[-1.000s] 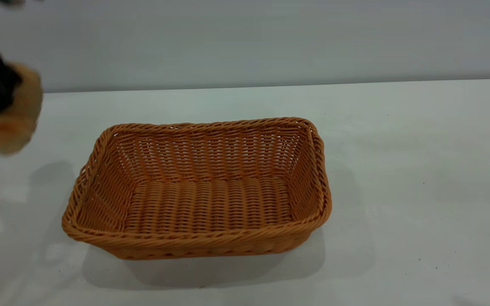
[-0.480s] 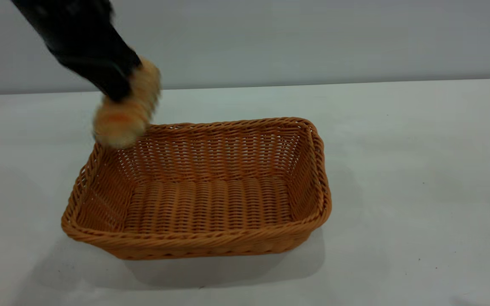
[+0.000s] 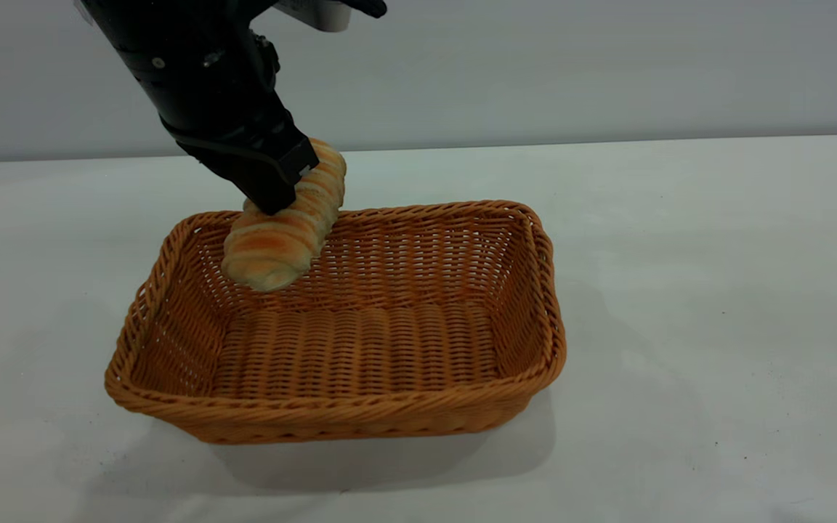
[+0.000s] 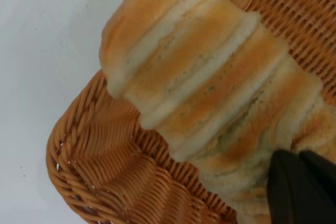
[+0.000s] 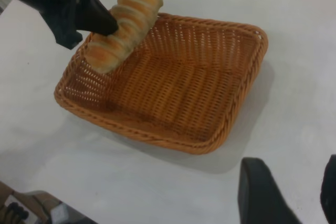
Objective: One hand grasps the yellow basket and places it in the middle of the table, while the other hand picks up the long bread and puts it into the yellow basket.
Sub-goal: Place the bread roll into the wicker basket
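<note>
The yellow basket (image 3: 338, 410) stands on the white table (image 3: 687, 290) near its middle, and nothing lies in it. My left gripper (image 3: 282, 197) hangs over the basket's back left corner, shut on the long bread (image 3: 280, 240). The bread tilts, its lower end inside the rim and above the floor. In the left wrist view the striped bread (image 4: 210, 77) fills the picture over a basket corner (image 4: 94, 177), with black fingers (image 4: 299, 192) on it. My right gripper (image 5: 294, 195) is open over bare table, clear of the basket (image 5: 231, 119); it is out of the exterior view.
A pale wall runs behind the table's far edge (image 3: 607, 139). Bare tabletop lies to the right of the basket and in front of it. Some clutter (image 5: 31, 211) shows past a table edge in the right wrist view.
My left gripper has carried the bread from the far left edge rightward to a spot over the basket's back left corner. The basket has stayed where it was.
</note>
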Controlling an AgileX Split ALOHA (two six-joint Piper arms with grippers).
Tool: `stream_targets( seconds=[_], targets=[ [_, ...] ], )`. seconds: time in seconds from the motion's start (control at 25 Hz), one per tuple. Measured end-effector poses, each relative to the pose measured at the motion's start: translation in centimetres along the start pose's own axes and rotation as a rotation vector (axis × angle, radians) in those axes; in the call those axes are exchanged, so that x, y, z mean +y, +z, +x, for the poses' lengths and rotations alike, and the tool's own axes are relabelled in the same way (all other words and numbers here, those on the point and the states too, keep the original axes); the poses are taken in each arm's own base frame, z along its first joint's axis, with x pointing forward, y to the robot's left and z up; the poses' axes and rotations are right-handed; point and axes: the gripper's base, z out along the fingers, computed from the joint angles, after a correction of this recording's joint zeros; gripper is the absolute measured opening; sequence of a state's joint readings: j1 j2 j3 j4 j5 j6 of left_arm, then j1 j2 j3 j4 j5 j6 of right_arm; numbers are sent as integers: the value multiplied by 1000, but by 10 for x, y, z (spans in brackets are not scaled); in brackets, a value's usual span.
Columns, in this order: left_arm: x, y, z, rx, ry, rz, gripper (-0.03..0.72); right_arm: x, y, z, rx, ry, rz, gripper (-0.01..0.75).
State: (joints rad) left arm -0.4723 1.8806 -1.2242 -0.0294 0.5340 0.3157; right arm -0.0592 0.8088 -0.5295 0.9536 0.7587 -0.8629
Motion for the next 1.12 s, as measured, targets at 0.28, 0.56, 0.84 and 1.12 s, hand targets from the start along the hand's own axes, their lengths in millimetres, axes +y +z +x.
stream_targets(
  seconds=[0.28,0.56,0.84,1.12],
  targets=[
    [-4,23,6,71,-21,41,-2,0,0,0,0,-3,-1,327],
    [-17,29,4,83,20,67,9,0,0,0,0,-6,-1,327],
    [-18,29,4,91,27,70,293,0,0,0,-1,-5,-2,327],
    [-12,9,-3,81,40,24,444,0,0,0,-1,-6,-2,327]
  ],
)
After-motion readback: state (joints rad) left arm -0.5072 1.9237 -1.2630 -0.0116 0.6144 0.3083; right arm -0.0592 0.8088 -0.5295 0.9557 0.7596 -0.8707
